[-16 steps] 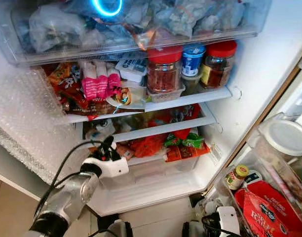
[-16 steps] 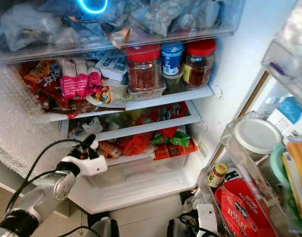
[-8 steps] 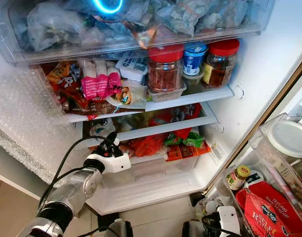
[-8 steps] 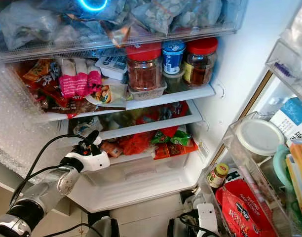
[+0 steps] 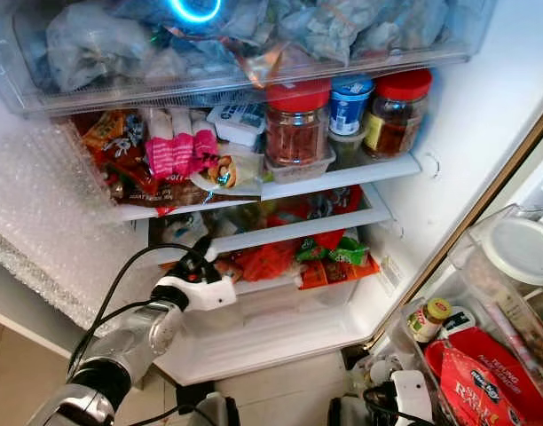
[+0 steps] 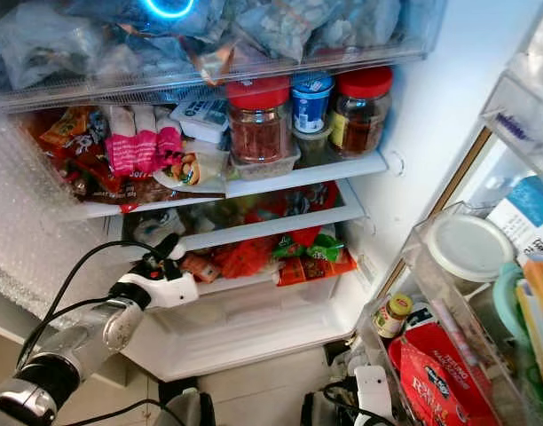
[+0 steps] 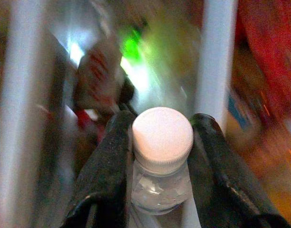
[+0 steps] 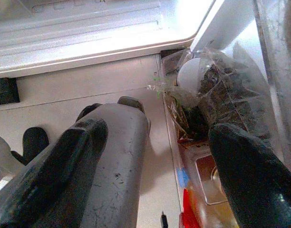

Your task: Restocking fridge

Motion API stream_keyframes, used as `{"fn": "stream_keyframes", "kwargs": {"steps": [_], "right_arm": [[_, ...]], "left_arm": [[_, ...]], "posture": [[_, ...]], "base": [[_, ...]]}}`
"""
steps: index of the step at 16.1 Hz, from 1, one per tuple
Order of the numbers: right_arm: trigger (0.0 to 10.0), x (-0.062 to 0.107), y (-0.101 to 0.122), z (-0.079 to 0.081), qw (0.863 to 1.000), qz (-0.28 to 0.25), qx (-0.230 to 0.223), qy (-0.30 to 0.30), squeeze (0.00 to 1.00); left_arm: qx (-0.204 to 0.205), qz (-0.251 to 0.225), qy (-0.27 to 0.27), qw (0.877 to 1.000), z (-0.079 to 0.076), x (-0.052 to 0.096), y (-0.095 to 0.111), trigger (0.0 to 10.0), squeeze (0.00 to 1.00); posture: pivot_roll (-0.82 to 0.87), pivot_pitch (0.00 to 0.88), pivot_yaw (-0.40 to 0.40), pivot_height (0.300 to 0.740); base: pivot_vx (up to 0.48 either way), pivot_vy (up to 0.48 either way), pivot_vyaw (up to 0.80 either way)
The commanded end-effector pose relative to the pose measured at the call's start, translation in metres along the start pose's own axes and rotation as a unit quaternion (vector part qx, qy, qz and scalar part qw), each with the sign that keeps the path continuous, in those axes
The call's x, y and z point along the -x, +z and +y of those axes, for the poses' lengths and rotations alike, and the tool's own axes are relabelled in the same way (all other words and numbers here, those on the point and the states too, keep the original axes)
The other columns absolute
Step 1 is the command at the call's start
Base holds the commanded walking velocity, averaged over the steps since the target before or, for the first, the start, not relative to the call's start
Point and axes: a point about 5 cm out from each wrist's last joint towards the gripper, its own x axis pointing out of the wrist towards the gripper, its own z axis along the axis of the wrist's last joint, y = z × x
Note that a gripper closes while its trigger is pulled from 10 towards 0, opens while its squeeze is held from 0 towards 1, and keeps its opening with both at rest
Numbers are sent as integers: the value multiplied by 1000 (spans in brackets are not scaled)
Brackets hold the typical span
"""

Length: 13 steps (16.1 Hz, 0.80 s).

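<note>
A clear water bottle with a white cap sits between the two black fingers of my left gripper, which is shut on its neck. In the left eye view my left gripper reaches into the open fridge at the left end of the lowest shelf, beside red and orange snack packets. My right gripper hangs low by the fridge's foot, its fingers wide apart with nothing held between them.
Jars with red lids and pink packets crowd the upper shelf. A clear drawer lies below my left hand. Bubble wrap covers the left side. The door bin on the right holds a small jar and a red bag.
My left gripper has edged slightly forward toward the lowest shelf with the bottle in it. Over the last half second it barely moves.
</note>
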Motion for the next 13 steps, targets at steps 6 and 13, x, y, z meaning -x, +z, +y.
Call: {"fn": "stream_keyframes", "kwargs": {"steps": [6, 13], "right_arm": [[10000, 2, -14, 6, 1000, 24, -15, 6, 0], [10000, 2, -15, 6, 1000, 25, -15, 7, 0]], "left_arm": [[-55, -40, 15, 998, 9, 0, 3, 10000, 0], [25, 7, 1, 1000, -5, 2, -1, 10000, 0]], "posture": [[-22, 141, 20, 652], [-24, 144, 22, 652]], "base": [[0, 0, 0], [0, 0, 0]]}}
